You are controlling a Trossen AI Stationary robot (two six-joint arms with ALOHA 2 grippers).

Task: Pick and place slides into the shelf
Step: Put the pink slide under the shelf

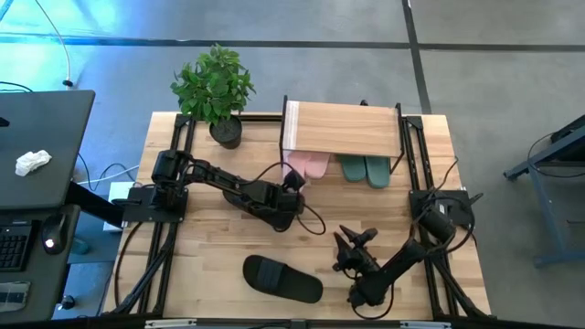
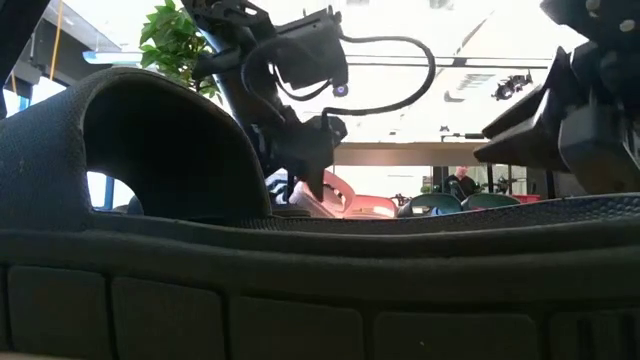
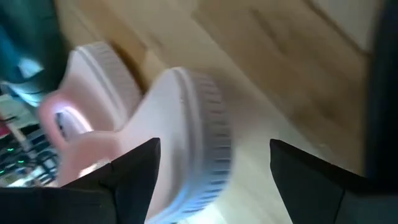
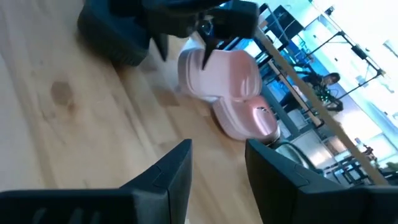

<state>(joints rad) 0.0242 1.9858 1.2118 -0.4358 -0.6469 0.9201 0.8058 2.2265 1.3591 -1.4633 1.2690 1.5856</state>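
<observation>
Slides under the shelf (image 1: 340, 128) at the counter's far edge — pink pair (image 1: 308, 165), teal pair (image 1: 366, 169). Left claw (image 1: 294, 180) spread beside the pink; black slide (image 1: 281, 278) waits near the front edge.

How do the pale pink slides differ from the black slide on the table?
The pale pink slides lie side by side under the light wooden shelf board, heels sticking out; the black slide lies alone on the open table near the front edge. The open left gripper is right at the pink pair; no gripper is at the black one. Both kinds are open-toe with one wide strap.
</observation>
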